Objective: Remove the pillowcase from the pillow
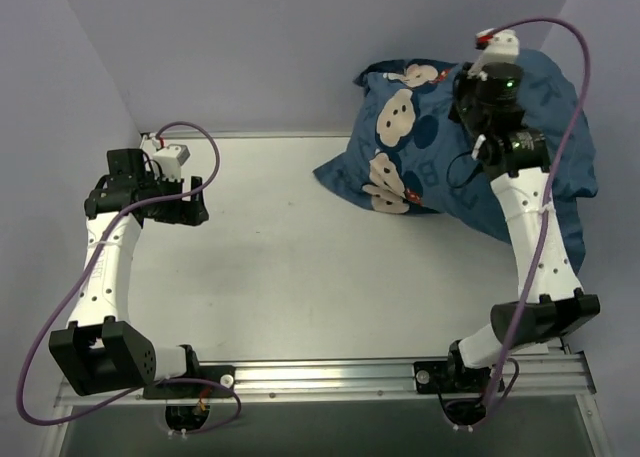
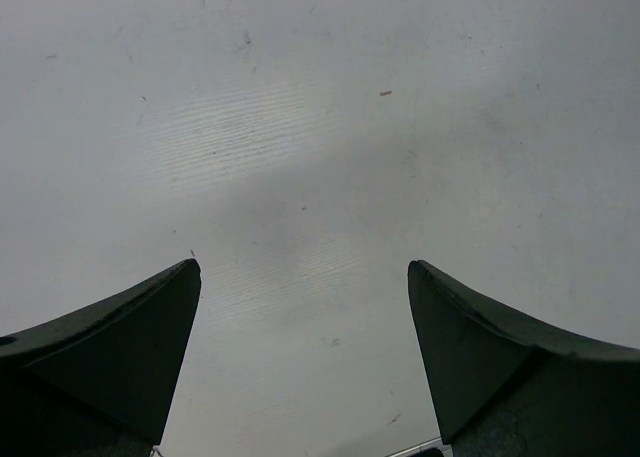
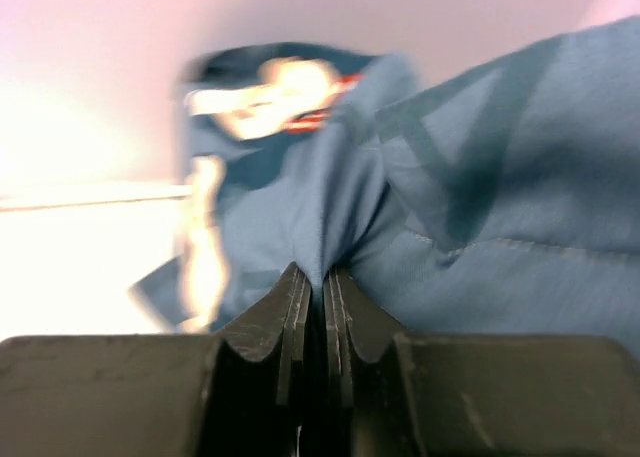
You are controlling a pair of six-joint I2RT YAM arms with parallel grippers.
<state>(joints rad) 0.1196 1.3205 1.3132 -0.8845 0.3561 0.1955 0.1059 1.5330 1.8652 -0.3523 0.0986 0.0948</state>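
**Right gripper (image 3: 315,277) clamped on the pillowcase (image 1: 425,152) at the far right corner; left gripper (image 2: 305,267) open over bare desk (image 1: 300,267).**

From the top camera, you had the pillowcase bunched in the desk's far right corner, spilling past the far edge against the wall. The right gripper (image 1: 480,72) held part of it up high, pointing nearly level, and the left gripper (image 1: 197,202) hung near the left edge, well apart from the fabric. Through the left wrist camera, its fingers (image 2: 130,347) stood wide apart over plain desk surface (only a few specks on it), holding nothing. Through the right wrist camera, the fingers (image 3: 270,322) were pressed together on a fold of blue fabric, which rose puckered from between the tips. The printed mouse face beyond was blurred.
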